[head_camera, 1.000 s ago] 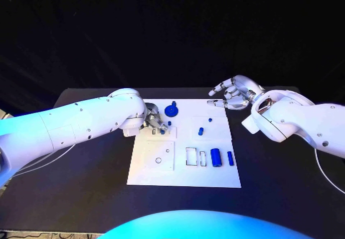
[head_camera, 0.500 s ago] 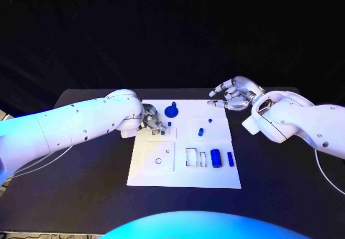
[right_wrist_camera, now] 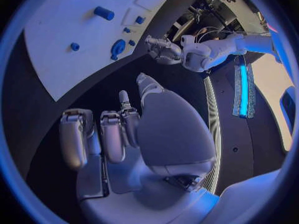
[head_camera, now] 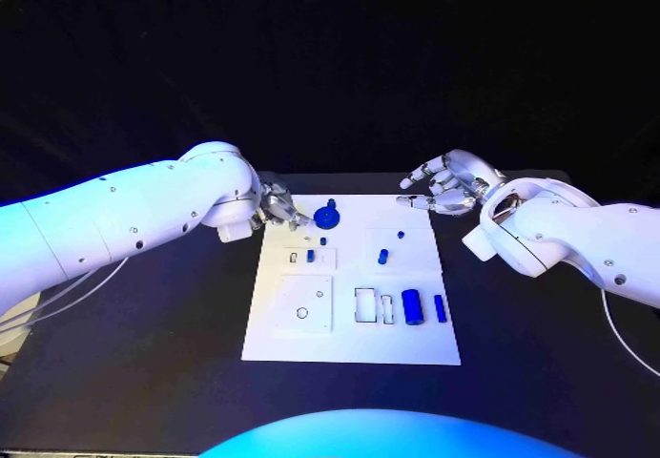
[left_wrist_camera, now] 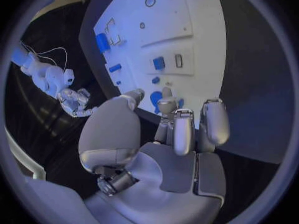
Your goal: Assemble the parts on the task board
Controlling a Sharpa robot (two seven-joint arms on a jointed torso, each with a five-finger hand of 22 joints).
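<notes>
The white task board [head_camera: 351, 339] lies mid-table. My left hand [head_camera: 282, 212] hovers at its far left corner, fingers apart and holding nothing, just beside the round blue part [head_camera: 327, 216]. That round part [left_wrist_camera: 154, 98] peeks out between the fingers [left_wrist_camera: 181, 127] in the left wrist view. A small blue piece [head_camera: 311, 255] stands in a slot nearer me. Another blue piece [head_camera: 383, 255] and a blue dot [head_camera: 401, 231] sit mid-board. A blue cylinder [head_camera: 413, 306] and a thin blue bar [head_camera: 441, 307] lie at the right. My right hand [head_camera: 443, 191] hangs empty off the far right corner.
The board has an empty rectangular frame [head_camera: 366, 303] and a square plate with a ring hole [head_camera: 302, 309]. Black tabletop [head_camera: 152, 315] stretches on both sides of the board. The right wrist view shows the board [right_wrist_camera: 56, 30] and my left hand [right_wrist_camera: 163, 50] beyond it.
My left hand has drawn back from the small slot toward the board's far left corner, leaving the small blue piece in the slot. The right hand has stayed put.
</notes>
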